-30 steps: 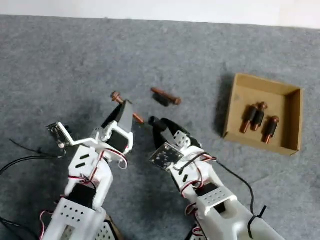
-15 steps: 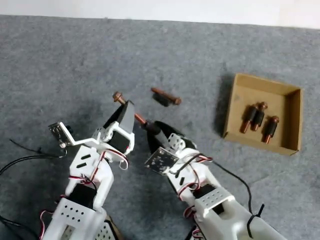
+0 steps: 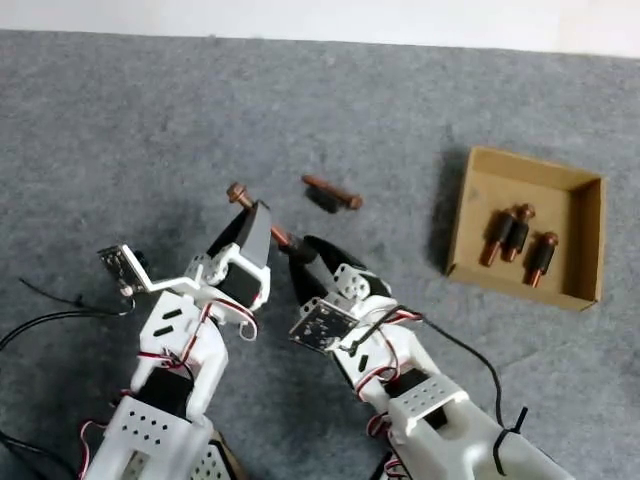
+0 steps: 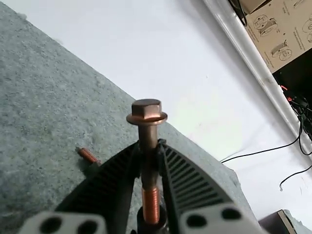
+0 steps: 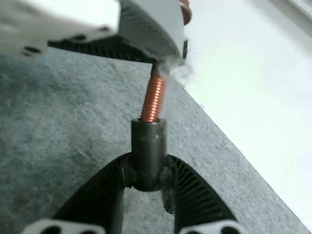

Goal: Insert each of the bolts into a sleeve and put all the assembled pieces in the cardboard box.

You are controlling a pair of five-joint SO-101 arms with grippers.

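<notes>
My left gripper (image 4: 148, 161) is shut on a copper bolt (image 4: 147, 127) by its shank, hex head pointing away; in the high view this bolt (image 3: 238, 193) sticks out past the left gripper (image 3: 262, 228). My right gripper (image 5: 146, 173) is shut on a black sleeve (image 5: 147, 146), and the bolt's threaded end (image 5: 154, 100) sits in the sleeve's mouth. From above the sleeve (image 3: 300, 257) meets the bolt tip beside the right gripper (image 3: 312, 262). Another bolt with a sleeve (image 3: 331, 193) lies on the mat. The cardboard box (image 3: 478, 185) at the right holds three assembled pieces (image 3: 514, 238).
Grey mat (image 3: 120, 130) covers the table, with open room at the left and back. The loose bolt (image 4: 89, 155) lies just beyond both grippers. Cables (image 3: 40, 315) trail at the near left.
The right gripper has moved left with the sleeve until it meets the bolt's threaded tip. The left gripper stayed in place with the bolt.
</notes>
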